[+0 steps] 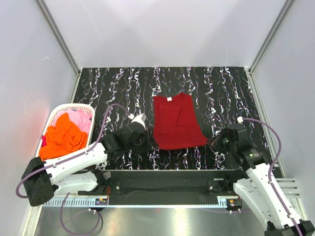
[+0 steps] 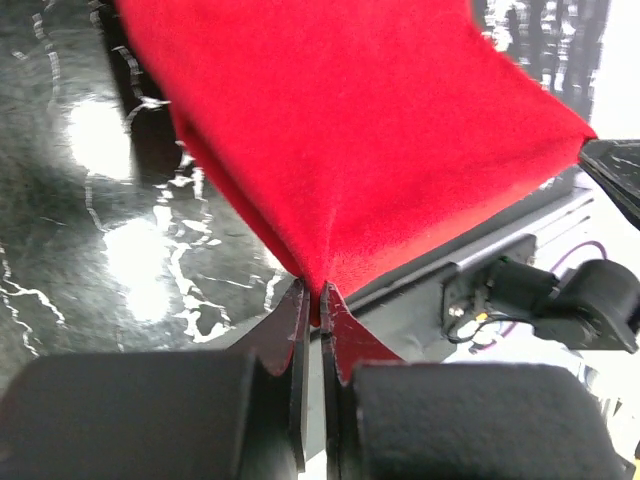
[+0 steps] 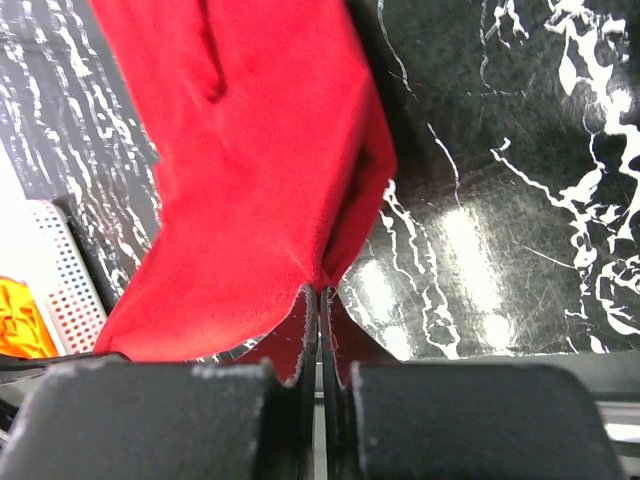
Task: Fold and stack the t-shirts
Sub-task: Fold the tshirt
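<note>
Shut tight, the left gripper (image 2: 312,305) and right gripper (image 3: 320,300) were each clamped on a hem corner of the dark red t-shirt (image 1: 174,123), laid just ahead of them, seemingly for folding it forward.

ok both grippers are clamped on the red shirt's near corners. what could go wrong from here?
1. Left gripper and right gripper each pinch just the tip of a corner of the dark red t-shirt; the cloth could slip out on the lift.
2. The shirt looks doubled over, so a pinch may miss a layer and the fold could fall open.
3. The white basket sits close beside the left arm; a wide swing might knock it.
</note>
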{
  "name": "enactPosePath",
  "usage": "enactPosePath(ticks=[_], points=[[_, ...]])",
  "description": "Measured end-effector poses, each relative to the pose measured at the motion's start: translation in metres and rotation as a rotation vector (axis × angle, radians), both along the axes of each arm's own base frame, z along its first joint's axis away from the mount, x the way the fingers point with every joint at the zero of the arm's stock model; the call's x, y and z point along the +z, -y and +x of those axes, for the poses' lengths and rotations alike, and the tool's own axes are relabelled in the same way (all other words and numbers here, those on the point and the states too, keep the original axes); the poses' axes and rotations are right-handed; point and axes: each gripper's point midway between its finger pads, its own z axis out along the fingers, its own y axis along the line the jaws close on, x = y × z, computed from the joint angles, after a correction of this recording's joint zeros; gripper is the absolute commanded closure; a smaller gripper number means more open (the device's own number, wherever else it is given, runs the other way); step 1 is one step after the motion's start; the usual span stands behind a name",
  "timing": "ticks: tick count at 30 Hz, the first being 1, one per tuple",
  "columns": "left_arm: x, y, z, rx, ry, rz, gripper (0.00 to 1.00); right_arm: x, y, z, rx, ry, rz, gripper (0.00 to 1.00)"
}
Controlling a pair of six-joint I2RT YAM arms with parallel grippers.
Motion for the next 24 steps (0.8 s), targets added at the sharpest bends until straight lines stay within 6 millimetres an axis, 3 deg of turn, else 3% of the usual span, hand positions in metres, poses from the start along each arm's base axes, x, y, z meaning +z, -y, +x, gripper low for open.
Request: enactPosePath(ticks=[5, 9, 16, 24], points=[[0.016, 0.001, 0.01, 0.018, 0.022, 0.023, 1.0, 0.014, 0.004, 0.008, 0.005, 0.017, -0.046, 1.0], [0.031, -0.002, 0.048, 0.07, 0.042, 0.045, 1.0, 0.028, 0.004, 0.032, 0.024, 0.014, -0.109, 1.0], [0.046, -0.015, 0.122, 0.125, 0.067, 0.085, 1.0, 0.046, -0.015, 0.105, 0.091, 0.061, -0.169, 1.0], [0.048, -0.016, 0.199, 0.119, 0.08, 0.098, 1.0, 0.06, -0.023, 0.186, 0.129, 0.116, -0.202, 1.0]])
